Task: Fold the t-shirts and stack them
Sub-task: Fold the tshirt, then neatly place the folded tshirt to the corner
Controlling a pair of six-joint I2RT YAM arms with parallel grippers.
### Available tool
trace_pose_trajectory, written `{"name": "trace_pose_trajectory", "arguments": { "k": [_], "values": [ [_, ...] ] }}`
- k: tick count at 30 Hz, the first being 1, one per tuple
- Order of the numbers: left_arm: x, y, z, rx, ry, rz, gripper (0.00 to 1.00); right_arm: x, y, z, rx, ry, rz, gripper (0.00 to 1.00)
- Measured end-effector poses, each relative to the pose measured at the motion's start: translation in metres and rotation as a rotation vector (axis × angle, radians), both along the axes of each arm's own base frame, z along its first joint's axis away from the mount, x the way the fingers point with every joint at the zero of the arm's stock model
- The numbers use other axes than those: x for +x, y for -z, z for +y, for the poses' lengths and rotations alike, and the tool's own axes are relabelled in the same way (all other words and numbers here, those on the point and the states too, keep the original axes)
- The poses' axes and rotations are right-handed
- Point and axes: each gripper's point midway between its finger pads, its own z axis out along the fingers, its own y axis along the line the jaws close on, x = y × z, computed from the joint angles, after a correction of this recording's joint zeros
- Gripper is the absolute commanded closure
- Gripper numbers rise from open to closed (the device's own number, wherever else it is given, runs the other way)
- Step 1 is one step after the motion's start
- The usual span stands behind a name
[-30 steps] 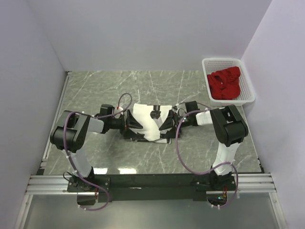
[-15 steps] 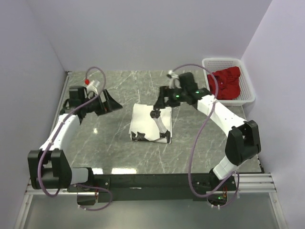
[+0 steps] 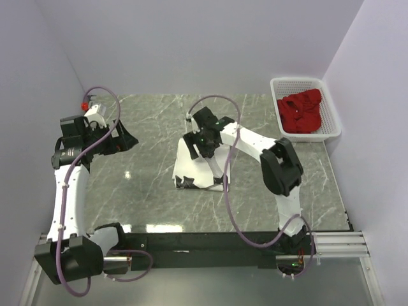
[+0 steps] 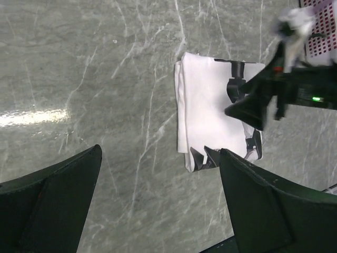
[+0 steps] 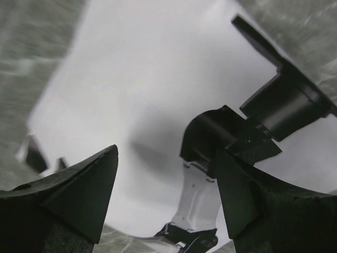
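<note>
Grey-green veined marble counter (image 3: pixel 146 191) between pale lilac walls carries a white cloth t-shirt (image 3: pixel 191 167) with black print, lying near the middle as a neat rectangle and seemingly folded. The right tool (image 5: pixel 166 153) hovers low over it, released, with nothing between its jaws. The left tool (image 3: pixel 126 139) hangs spread wide above bare counter, well apart. A crumpled deep red t-shirt (image 3: pixel 299 113) sits in the white slotted plastic basket (image 3: pixel 296 80) at the far right corner. Moving the white one looks like the next job. Count: two shirts, one basket.
</note>
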Motion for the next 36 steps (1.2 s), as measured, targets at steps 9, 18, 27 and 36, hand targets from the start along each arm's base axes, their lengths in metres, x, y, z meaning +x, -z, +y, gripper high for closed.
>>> {"name": "trace_pose_trajectory", "arguments": {
  "k": [9, 18, 27, 36],
  "values": [
    [-0.009, -0.003, 0.006, 0.064, 0.002, -0.002, 0.01, -0.008, 0.053, -0.024, -0.158, -0.042, 0.093, 0.22],
    [-0.007, -0.018, 0.011, 0.117, 0.018, -0.045, 0.01, -0.053, 0.060, -0.118, -0.244, -0.111, 0.107, 0.22],
    [0.006, -0.019, 0.007, 0.102, 0.055, -0.066, 0.01, -0.091, 0.064, -0.286, -0.349, 0.023, 0.158, 0.21],
    [0.027, -0.025, 0.004, 0.071, 0.095, -0.079, 0.00, -0.105, 0.063, -0.401, -0.490, 0.005, 0.178, 0.21]
  ]
}}
